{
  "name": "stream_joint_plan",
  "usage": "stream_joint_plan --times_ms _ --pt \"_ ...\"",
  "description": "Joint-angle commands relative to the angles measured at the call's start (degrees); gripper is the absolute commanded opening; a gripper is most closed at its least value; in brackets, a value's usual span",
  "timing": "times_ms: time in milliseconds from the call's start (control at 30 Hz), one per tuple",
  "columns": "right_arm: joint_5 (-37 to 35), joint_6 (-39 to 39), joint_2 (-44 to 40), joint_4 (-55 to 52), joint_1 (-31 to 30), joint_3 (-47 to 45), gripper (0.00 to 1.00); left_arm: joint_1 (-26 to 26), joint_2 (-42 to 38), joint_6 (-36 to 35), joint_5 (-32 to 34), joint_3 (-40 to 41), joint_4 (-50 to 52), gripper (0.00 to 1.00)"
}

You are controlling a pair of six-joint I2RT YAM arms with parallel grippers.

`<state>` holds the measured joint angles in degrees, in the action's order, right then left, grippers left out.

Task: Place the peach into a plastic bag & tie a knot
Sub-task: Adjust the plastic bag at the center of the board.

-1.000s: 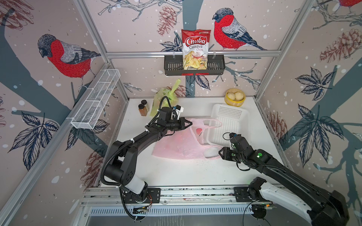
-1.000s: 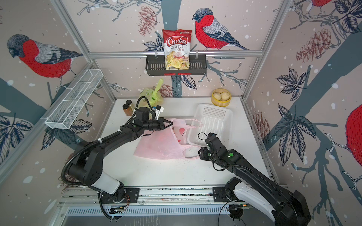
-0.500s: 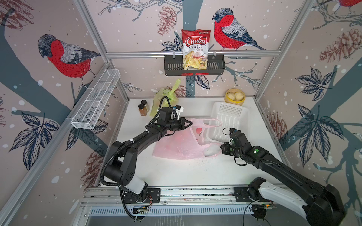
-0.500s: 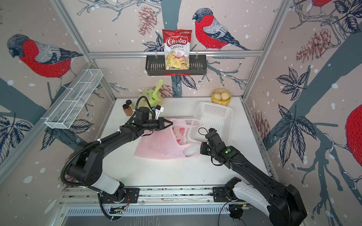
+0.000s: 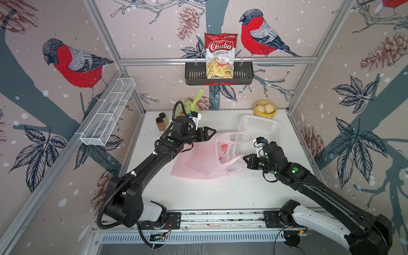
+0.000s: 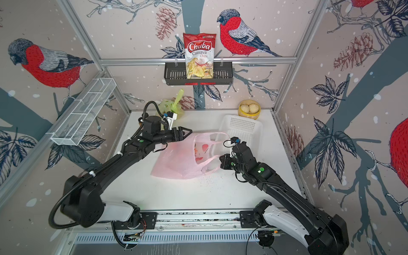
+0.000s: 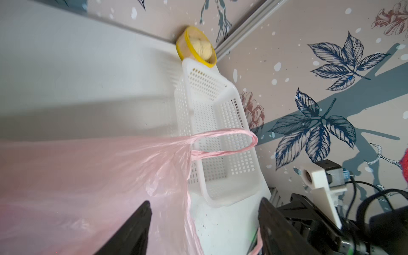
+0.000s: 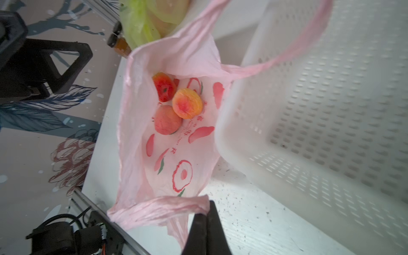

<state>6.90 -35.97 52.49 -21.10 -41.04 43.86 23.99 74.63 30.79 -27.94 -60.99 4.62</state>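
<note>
A pink plastic bag (image 5: 194, 161) (image 6: 174, 163) lies on the white table with its mouth toward the basket. In the right wrist view three peaches (image 8: 187, 106) rest inside the bag (image 8: 167, 55). My right gripper (image 5: 245, 160) (image 6: 220, 162) (image 8: 208, 206) is shut on the bag's near handle (image 8: 163, 209) and holds it off the table. My left gripper (image 5: 210, 133) (image 6: 187, 133) (image 7: 204, 201) stands open at the bag's far rim, gripping nothing. The far handle loop (image 7: 242, 141) hangs free over the basket.
A white perforated basket (image 5: 258, 130) stands right beside the bag's mouth, with a yellow bowl of buns (image 5: 264, 108) behind it. Two spice bottles (image 5: 160, 123) and a green bag (image 5: 192, 106) sit at the back left. A chips bag (image 5: 220, 55) stands in the black wall shelf.
My left gripper has opened and let go of the bag's far side. My right gripper has shut on the near handle and lifted it slightly.
</note>
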Motion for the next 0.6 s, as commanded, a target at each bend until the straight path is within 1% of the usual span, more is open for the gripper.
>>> stream_joint_plan --times_ms 0,67,200,300,333,567 --pt "0.3 0.8 1.7 1.7 -2.8 4.5 0.00 1.8 -7.1 -7.1 9.7 1.8 2.2 0.79" --pt "-0.8 1.3 3.7 1.0 -4.8 8.1 0.00 4.2 -11.6 -9.3 11.2 3.5 0.2 0.82" --pt "-2.5 2.1 8.3 0.3 -8.4 16.1 0.00 12.0 -18.5 -14.8 16.0 8.1 -3.9 0.86" --pt "-3.8 2.9 11.6 -0.5 -10.5 21.8 0.00 18.4 -21.9 -19.2 22.0 10.7 -6.9 0.89" --pt "-4.1 3.2 12.6 -0.9 -11.0 23.5 0.00 19.8 -22.7 -20.1 24.0 11.3 -7.6 0.89" --pt "-5.5 4.7 18.7 -2.3 -14.0 33.2 0.00 24.9 -27.3 -25.0 33.7 14.4 -11.2 0.90"
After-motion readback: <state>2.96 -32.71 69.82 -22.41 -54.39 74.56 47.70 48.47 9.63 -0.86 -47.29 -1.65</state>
